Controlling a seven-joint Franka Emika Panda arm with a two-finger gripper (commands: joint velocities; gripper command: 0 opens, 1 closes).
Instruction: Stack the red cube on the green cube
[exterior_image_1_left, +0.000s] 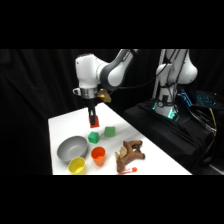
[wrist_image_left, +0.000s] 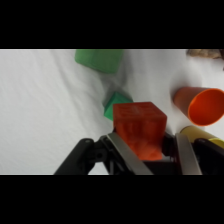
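my fingers (wrist_image_left: 187, 152): smooth bare metal | red cube (wrist_image_left: 139, 127): matt, speckled | table (wrist_image_left: 45, 110): matt white | orange cup (wrist_image_left: 201, 105): smooth plastic

The table (exterior_image_1_left: 65, 122) is lit brightly from above against a dark room, soft blur is seen everywhere, and small dark shadows are cast beside the green cubes.

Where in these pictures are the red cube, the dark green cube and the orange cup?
red cube (wrist_image_left: 139, 127), wrist view, its front face.
green cube (exterior_image_1_left: 93, 137), side view, its top.
orange cup (exterior_image_1_left: 98, 155), side view, its rim.
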